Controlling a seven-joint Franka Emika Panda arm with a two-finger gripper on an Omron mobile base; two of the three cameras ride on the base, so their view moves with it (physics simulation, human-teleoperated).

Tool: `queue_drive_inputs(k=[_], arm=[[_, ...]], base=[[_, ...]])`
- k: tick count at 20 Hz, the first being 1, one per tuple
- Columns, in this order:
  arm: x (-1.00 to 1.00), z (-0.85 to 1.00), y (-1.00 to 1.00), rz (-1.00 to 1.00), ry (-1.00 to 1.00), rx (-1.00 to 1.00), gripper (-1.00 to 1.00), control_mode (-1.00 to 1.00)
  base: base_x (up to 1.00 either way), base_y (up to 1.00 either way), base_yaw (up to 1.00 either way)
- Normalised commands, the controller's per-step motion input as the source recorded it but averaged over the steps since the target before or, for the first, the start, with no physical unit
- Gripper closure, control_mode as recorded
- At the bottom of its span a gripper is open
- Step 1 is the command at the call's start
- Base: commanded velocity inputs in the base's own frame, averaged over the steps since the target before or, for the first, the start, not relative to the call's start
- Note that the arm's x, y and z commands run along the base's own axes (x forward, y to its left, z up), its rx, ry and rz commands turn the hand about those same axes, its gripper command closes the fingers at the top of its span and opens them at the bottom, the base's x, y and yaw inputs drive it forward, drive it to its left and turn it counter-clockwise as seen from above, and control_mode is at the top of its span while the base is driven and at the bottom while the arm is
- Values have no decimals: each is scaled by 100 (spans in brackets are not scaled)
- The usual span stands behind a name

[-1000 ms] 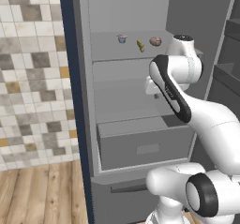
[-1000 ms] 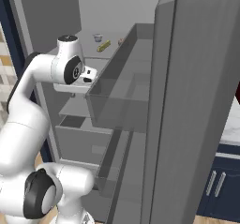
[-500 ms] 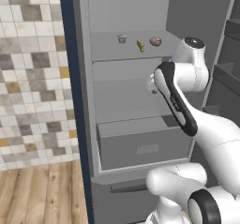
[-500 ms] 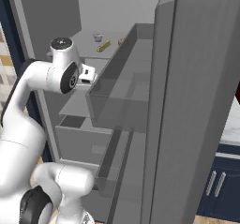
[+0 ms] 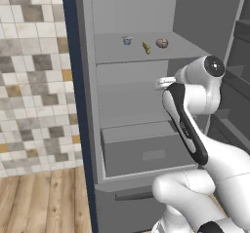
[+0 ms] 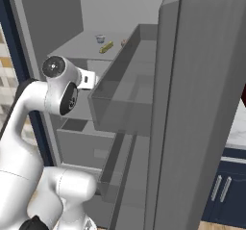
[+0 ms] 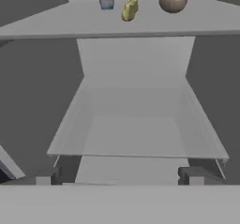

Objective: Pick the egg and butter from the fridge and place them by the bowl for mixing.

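The fridge (image 5: 89, 105) stands open. On its upper shelf a brownish egg (image 7: 173, 0) lies at the right, and a short yellow-green butter stick (image 7: 130, 9) lies just left of it. The egg (image 5: 162, 43) and butter (image 5: 146, 47) also show in the left base view. In the right base view the butter (image 6: 106, 46) is seen, with the egg (image 6: 124, 42) half hidden by the door shelf. My gripper (image 7: 119, 177) is open and empty, below that shelf and facing the fridge's inside; its fingertips (image 7: 194, 176) stand wide apart. The bowl is out of view.
A small pale bluish cup (image 7: 106, 1) stands left of the butter. A glass shelf (image 7: 136, 138) lies straight ahead of the hand, with a wide drawer (image 5: 146, 151) below it. The door's shelves (image 6: 129, 94) jut out at the right. Tiled wall (image 5: 34, 71) at the left.
The arm's wrist joint has swung right and lower in the left base view. The hand has stayed in front of the middle of the fridge. Egg and butter have not moved.
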Motion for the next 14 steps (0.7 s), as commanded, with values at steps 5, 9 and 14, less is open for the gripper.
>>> queue_drive_inputs(k=[5, 9, 14], arm=[[12, 39, -17, -6, -1, -4, -100, -100], [16, 43, -3, -4, -1, -2, -100, -100], [2, 54, 0, 0, -3, 0, -100, -100]], base=[[0, 0, 0], [0, 0, 0], [0, 0, 0]])
